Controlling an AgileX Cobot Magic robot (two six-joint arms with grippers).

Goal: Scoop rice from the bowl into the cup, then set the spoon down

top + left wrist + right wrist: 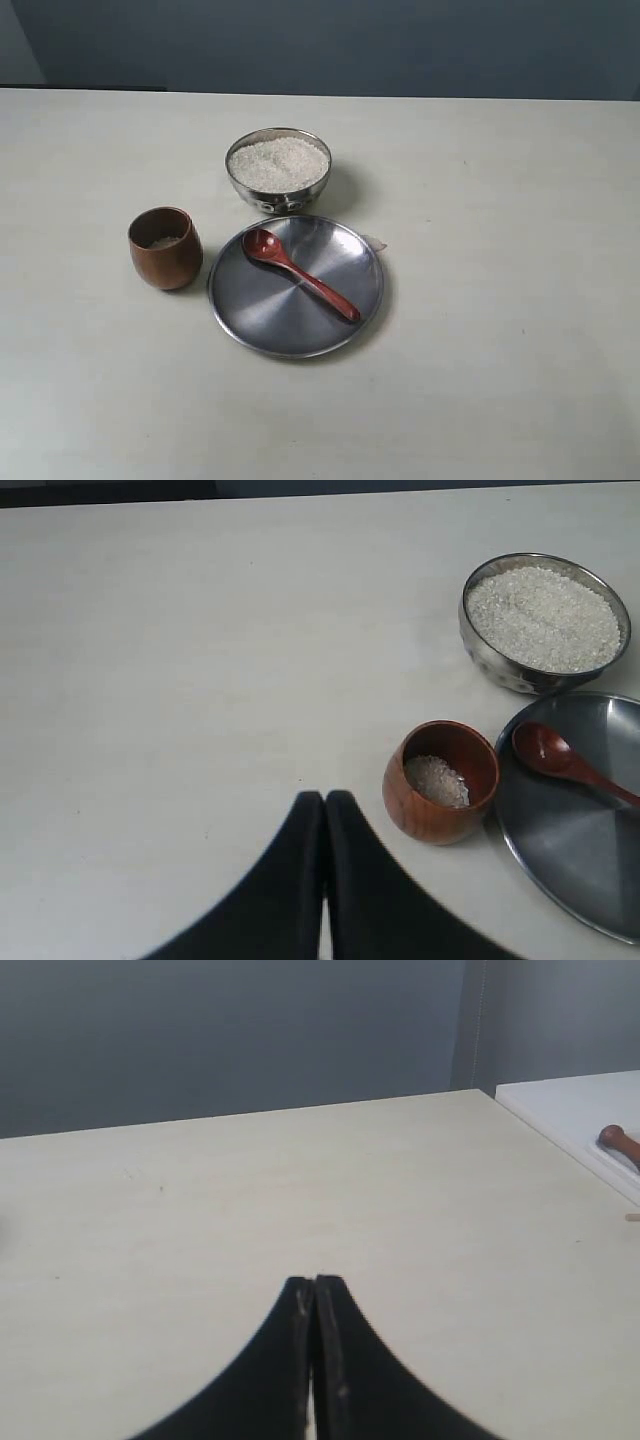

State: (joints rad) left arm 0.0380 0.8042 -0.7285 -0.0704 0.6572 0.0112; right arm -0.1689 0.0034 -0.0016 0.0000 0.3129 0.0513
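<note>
Exterior view showed us the spoon lying on the plate, mid-tabletop, cup just beside. Our left gripper and right gripper were pinched together, empty. We feared the thin spoon might slide on the slick plate if grabbed.

the left pincer has its two black jaws pressed together tip to tip with nothing between them, and the right pincer is likewise closed tight and empty, its dark jaws meeting along a thin seam.
</note>
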